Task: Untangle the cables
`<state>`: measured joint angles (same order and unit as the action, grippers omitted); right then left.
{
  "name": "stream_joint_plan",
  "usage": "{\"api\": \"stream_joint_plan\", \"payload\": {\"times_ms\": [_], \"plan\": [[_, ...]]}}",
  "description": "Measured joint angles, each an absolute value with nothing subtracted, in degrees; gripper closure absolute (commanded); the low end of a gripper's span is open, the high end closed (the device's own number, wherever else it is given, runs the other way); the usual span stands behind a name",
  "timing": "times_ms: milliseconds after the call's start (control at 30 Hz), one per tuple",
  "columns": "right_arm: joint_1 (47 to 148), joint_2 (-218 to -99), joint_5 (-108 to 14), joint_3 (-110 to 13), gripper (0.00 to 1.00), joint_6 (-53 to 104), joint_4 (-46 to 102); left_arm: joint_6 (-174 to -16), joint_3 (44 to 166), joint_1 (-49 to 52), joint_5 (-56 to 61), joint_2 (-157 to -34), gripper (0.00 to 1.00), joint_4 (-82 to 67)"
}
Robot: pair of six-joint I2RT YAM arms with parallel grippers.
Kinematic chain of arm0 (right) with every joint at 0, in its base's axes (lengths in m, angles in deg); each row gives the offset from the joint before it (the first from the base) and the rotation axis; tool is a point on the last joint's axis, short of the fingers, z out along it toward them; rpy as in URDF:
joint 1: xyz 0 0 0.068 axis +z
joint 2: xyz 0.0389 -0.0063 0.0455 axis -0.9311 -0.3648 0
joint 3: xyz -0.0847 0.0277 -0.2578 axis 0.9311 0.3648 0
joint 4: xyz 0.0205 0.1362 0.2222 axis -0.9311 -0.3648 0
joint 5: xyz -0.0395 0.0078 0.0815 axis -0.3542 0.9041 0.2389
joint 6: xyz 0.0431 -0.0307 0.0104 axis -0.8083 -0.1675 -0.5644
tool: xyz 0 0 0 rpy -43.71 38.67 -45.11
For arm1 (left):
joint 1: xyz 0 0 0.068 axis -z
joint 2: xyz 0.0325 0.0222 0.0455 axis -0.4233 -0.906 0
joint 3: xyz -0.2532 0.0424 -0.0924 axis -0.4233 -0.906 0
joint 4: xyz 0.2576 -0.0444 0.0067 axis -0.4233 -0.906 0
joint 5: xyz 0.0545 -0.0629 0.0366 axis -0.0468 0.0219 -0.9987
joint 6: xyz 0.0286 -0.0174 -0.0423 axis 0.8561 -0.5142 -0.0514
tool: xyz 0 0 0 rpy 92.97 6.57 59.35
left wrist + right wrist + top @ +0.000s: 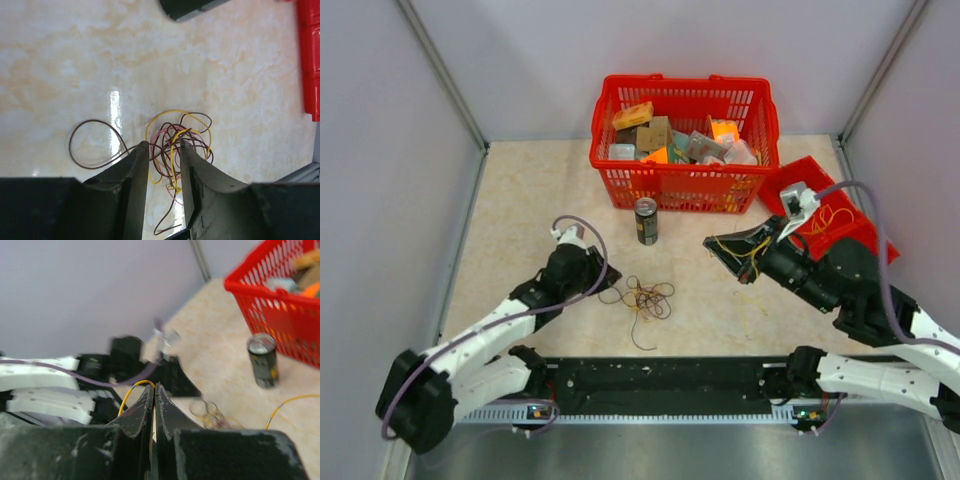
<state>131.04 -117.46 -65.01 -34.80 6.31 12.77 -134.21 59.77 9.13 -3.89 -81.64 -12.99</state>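
Observation:
A tangle of thin dark-brown, yellow and pink cables [642, 297] lies on the table in front of the arms. My left gripper [611, 281] is open right at the tangle's left edge. In the left wrist view its fingers [142, 165] straddle part of the tangle [176, 140], with a brown loop [95, 145] trailing left. My right gripper [712, 244] hangs above the table to the right of the tangle, shut on a yellow cable [751, 258]. The right wrist view shows that cable [131, 390] arching out of the shut right gripper [154, 387], and the tangle [212, 412] blurred below.
A dark drink can [646, 221] stands behind the tangle, also in the right wrist view [263, 360]. A red basket [757, 108] of small boxes is at the back. A red tray [852, 232] at the right holds more yellow cables [830, 216].

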Motion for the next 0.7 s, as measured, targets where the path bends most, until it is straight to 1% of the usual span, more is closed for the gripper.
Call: {"api": "stream_joint_plan", "payload": {"times_ms": [100,167,333,433,500,567,667,700], "plan": [[131.0,-117.0,-69.1,-31.2,1.0,6.3,7.3,-131.5,60.6,8.4,-8.7,-69.8,0.58,-19.9],[131.0,-116.6,-71.1,-29.2,1.0,6.2,4.4,-130.5,61.3,8.4,-10.4,-66.0,0.55,-22.6],[131.0,-116.4,-77.1,-27.0,1.0,5.1,-5.3,-128.3,62.5,8.4,-12.4,-59.1,0.43,-30.5],[129.5,-117.4,-80.8,-27.6,1.0,3.7,-11.2,-127.6,62.5,8.4,-11.9,-56.2,0.39,-33.7],[126.5,-119.1,-81.4,-28.5,1.0,3.1,-14.4,-127.1,62.5,8.4,-11.1,-54.3,0.39,-34.9],[120.8,-121.7,-79.6,-29.3,1.0,2.6,-16.5,-126.9,62.6,8.4,-10.0,-52.8,0.38,-35.8],[108.5,-127.4,-69.6,-29.0,1.0,2.6,-18.4,-126.8,62.6,8.4,-8.6,-50.8,0.35,-37.0],[106.0,-129.1,-66.9,-28.4,1.0,2.5,-18.5,-126.8,62.6,8.4,-7.8,-50.2,0.33,-37.2]]}}
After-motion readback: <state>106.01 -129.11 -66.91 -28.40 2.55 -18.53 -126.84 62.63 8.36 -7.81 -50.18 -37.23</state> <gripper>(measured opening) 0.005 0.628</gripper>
